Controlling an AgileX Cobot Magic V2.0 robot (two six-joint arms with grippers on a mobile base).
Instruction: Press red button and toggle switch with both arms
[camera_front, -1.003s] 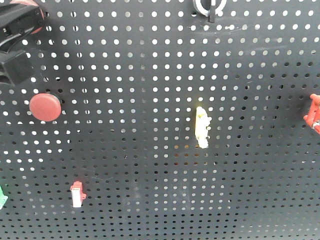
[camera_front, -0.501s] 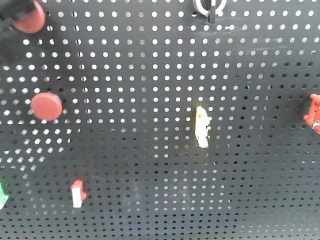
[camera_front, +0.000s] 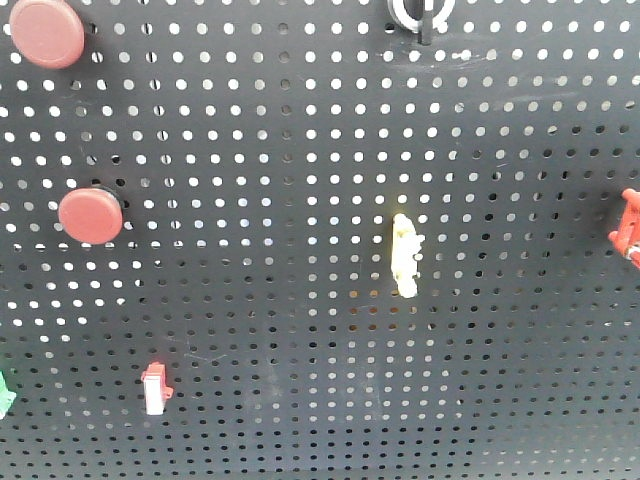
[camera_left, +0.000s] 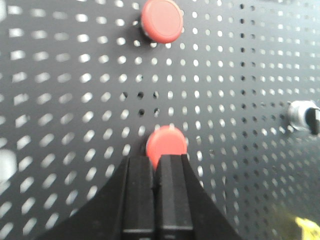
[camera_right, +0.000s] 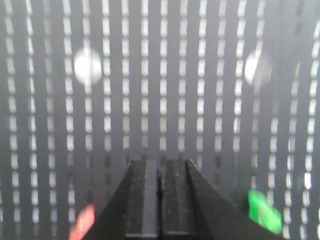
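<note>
On the black pegboard (camera_front: 300, 150), two red buttons show in the front view: one at the top left (camera_front: 44, 32) and one below it (camera_front: 90, 215). The toggle switch (camera_front: 421, 12) sits at the top edge, partly cut off. No arm shows in this view. In the left wrist view my left gripper (camera_left: 156, 159) is shut, its tips right under a red button (camera_left: 166, 142); contact cannot be told. Another red button (camera_left: 161, 20) is above, and the toggle switch (camera_left: 306, 116) is at the right. My right gripper (camera_right: 160, 162) is shut before blurred pegboard.
A pale yellow rocker (camera_front: 405, 255) sits mid-board, a small red-and-white switch (camera_front: 155, 390) at lower left, a red part (camera_front: 628, 228) at the right edge and a green part (camera_front: 4, 390) at the left edge. The right wrist view shows a green blur (camera_right: 263, 210) and a red blur (camera_right: 82, 222).
The dark arm shape at the front view's top left has drawn out of the picture. The upper red button, half covered before, now shows whole.
</note>
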